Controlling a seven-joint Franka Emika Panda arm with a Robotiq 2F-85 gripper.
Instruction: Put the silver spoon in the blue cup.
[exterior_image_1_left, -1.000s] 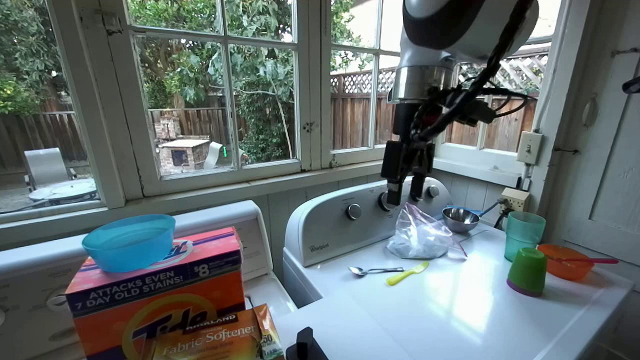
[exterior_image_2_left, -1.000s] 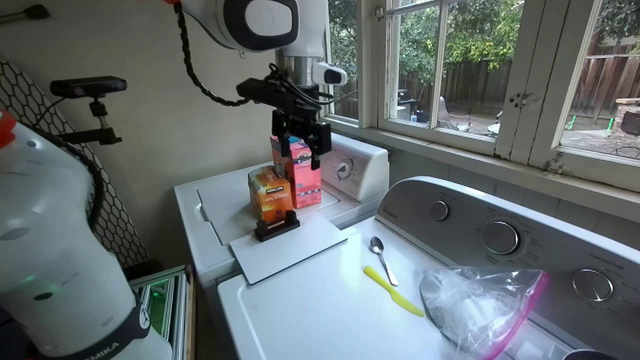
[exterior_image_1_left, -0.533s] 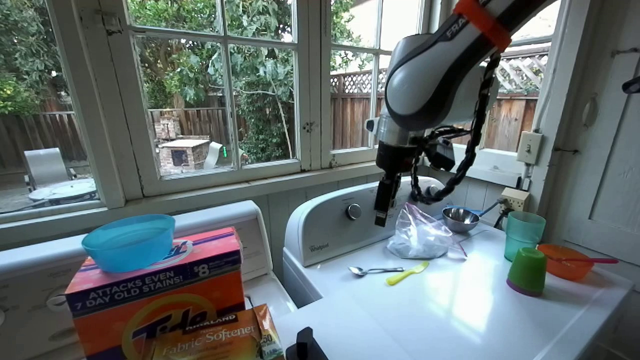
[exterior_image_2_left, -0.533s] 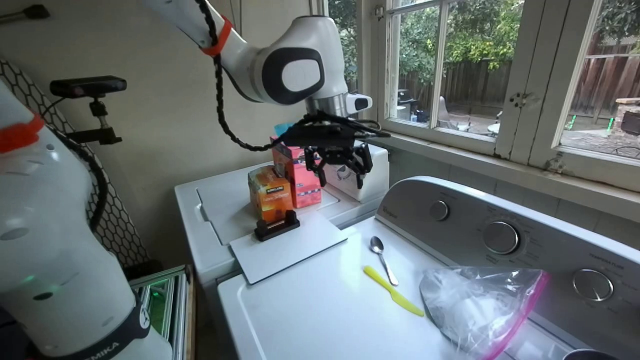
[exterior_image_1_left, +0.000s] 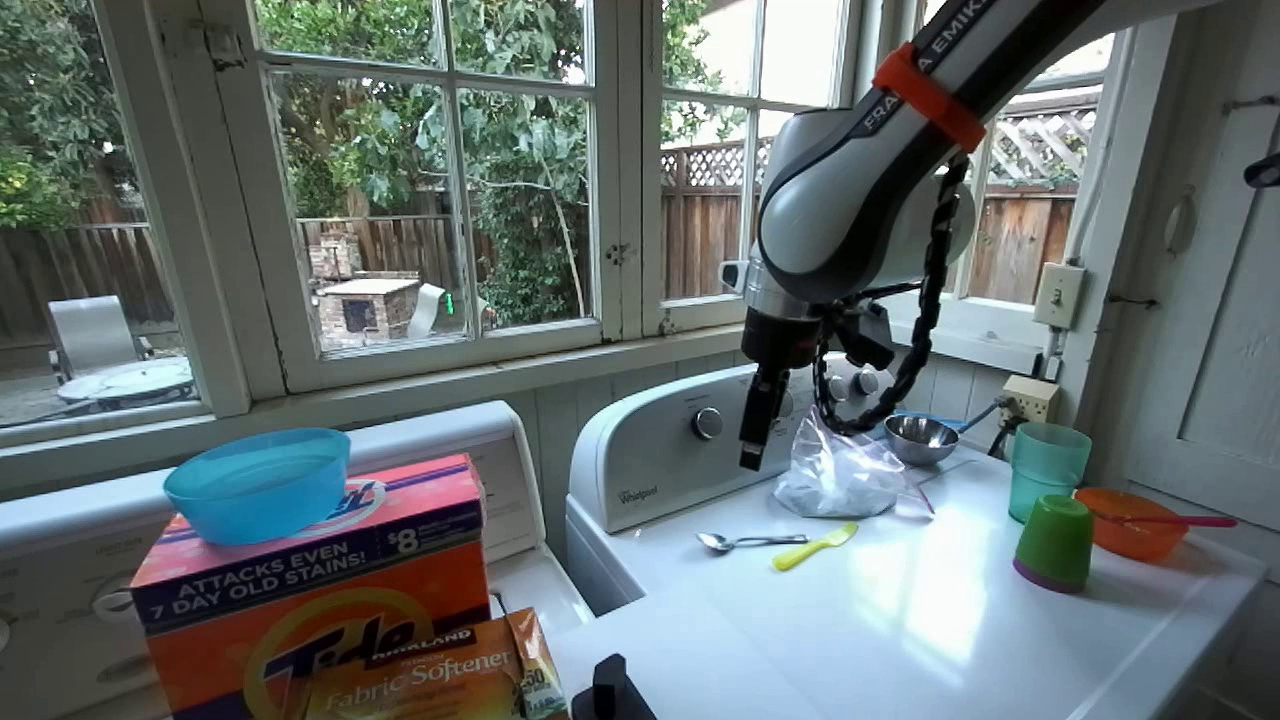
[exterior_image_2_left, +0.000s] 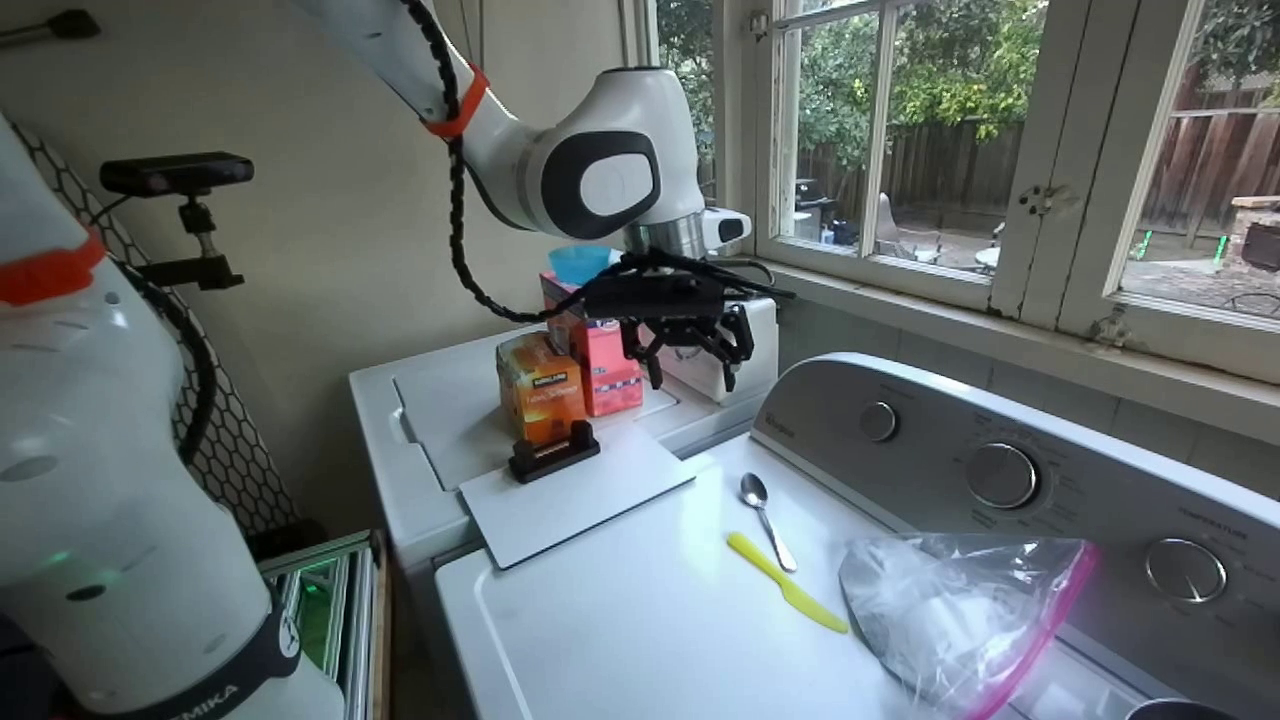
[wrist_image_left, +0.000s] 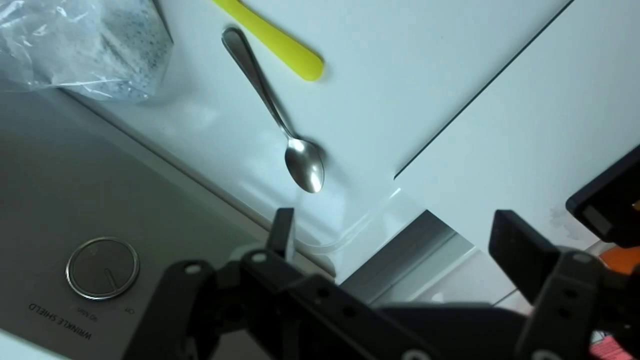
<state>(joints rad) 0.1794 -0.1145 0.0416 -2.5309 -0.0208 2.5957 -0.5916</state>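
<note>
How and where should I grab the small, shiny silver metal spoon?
Probably straight from above: bring the open black gripper down, turned a little to close across the slim handle, just behind the oval bowl. The spoon lies flat, and that stretch is narrow and farther than the handle's tip from the yellow-green plastic knife.

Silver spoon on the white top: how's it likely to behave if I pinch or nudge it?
The silver spoon looks like solid metal, so it should stay stiff when lifted. Its slim, polished handle may slip or twist in a pinch. On that glossy white top, a nudge could make it skid or pivot.
</note>
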